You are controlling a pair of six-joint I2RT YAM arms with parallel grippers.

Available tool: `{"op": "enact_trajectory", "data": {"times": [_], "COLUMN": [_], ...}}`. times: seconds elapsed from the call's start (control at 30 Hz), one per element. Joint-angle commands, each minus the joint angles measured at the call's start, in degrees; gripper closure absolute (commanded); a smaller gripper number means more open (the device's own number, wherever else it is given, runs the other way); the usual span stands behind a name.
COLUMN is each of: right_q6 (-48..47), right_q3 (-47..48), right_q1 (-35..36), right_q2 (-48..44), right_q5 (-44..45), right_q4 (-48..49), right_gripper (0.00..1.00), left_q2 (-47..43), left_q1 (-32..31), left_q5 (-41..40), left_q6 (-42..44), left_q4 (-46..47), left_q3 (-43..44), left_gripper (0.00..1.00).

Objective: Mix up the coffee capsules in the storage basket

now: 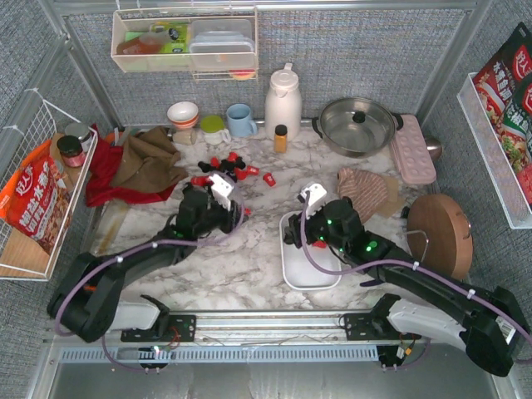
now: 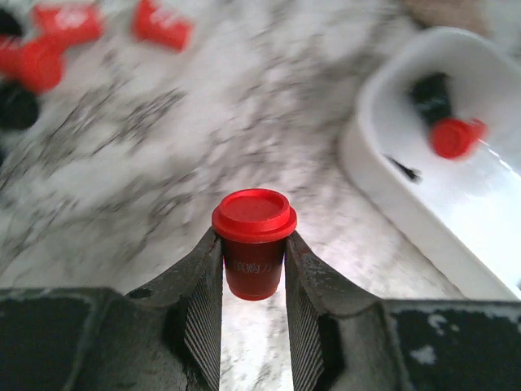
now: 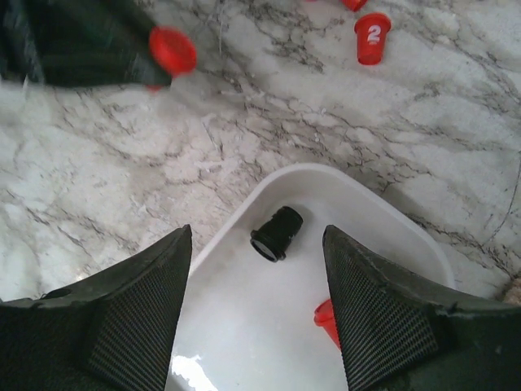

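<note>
Right now the left gripper [image 2: 253,269] pinches a red capsule [image 2: 254,221] by its body, one finger on each side, with the lid on top. It holds the capsule over the marble table [image 2: 163,163], beside the white basket [image 2: 370,163] and not over it. The right gripper [image 3: 256,244] hangs above one end of the basket with its fingers spread wide and nothing between them. Three capsules lie inside the basket: two black capsules, one on its side, and a second red capsule [image 3: 326,318], half hidden behind a right finger. The red one looks close to one of the black ones, though the finger makes that hard to judge. More loose capsules [image 1: 224,166], red and black, lie in a cluster on the table beyond the left arm, well apart from the basket. A single red capsule [image 1: 268,178] lies off to the right of the cluster.
</note>
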Motion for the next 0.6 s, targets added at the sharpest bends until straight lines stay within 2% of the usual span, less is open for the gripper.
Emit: {"op": "enact_trajectory", "data": {"times": [0.0, 0.1, 0.3, 0.57], "right_q6": [4.91, 8.57, 15.45, 17.11], "right_q3": [4.04, 6.53, 10.07, 9.36], "right_q1": [-0.09, -0.25, -0.27, -0.27], "right_q2": [0.2, 1.1, 4.72, 7.3], "right_q5": [-1.6, -4.52, -12.68, -12.5], "right_q4": [-4.5, -5.76, -5.26, -3.76], "right_gripper": [0.3, 0.3, 0.3, 0.3], "left_q2": [-5.84, -8.42, -7.39, -3.55], "left_q1": [-4.07, -6.52, -13.32, -18.62], "left_q5": [8.08, 9.87, 8.87, 6.84], "left_q6": [11.96, 16.0, 25.83, 32.55], "left_q4": [22.36, 26.51, 26.83, 26.83], "left_q3": [-7.85, -10.44, -10.44, -8.36], "left_gripper": [0.7, 0.7, 0.7, 0.7]}}
